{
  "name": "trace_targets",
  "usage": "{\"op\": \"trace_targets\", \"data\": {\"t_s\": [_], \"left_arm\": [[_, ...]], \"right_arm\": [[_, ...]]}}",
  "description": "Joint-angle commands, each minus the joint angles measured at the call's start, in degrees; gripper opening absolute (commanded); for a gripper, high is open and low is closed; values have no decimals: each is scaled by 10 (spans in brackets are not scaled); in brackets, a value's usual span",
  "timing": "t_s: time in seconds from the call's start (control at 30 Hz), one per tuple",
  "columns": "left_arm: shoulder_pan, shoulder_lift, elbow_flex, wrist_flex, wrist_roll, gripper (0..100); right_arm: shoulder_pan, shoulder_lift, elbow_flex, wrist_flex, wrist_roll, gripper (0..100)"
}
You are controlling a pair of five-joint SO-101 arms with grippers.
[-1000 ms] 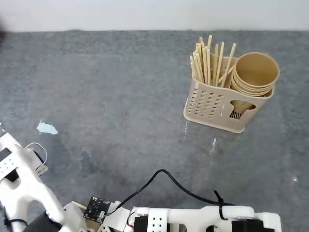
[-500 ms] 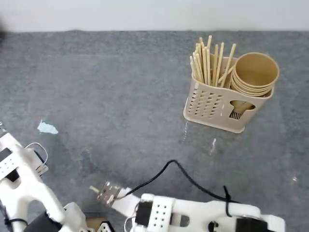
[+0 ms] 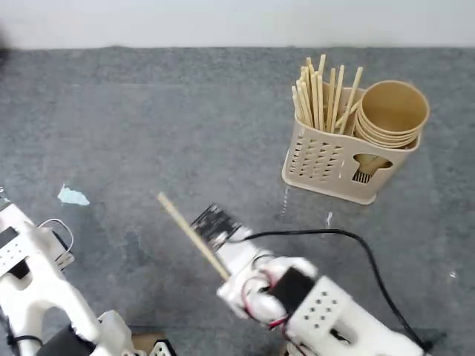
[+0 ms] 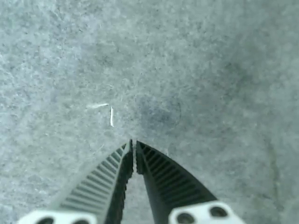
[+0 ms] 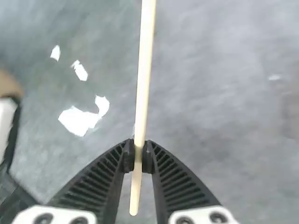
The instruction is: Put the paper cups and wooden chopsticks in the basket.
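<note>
Apparently chopstick (image 5: 145, 70) in right gripper (image 5: 137, 153)

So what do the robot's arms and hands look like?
Both arms are chunky white plastic: the left arm and the right arm, which has little round holes, a black cable looping over it and red wires by its wrist. The left hand and right hand each have two black ribbed fingers narrowing to points, on white bases.

Lab-style robot test bench: grey felt mat (image 3: 133, 126), plain white wall (image 3: 223, 22), loose cable (image 3: 312, 233).
</note>
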Motion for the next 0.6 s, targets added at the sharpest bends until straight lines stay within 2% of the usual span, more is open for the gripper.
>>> {"op": "trace_targets", "data": {"t_s": [0.0,0.13,0.27,0.4,0.57], "left_arm": [[0,-2,-24,-9,4,12],[0,-2,-24,-9,4,12],[0,-2,-23,-9,4,12],[1,-2,-23,-9,4,12],[1,-2,-23,-9,4,12]], "right_arm": [[87,-55,-62,1,36,8],[167,-60,-136,-6,48,8],[242,-53,-193,-63,52,8],[310,-46,-201,-182,84,8],[385,-29,-201,-335,85,8]]}}
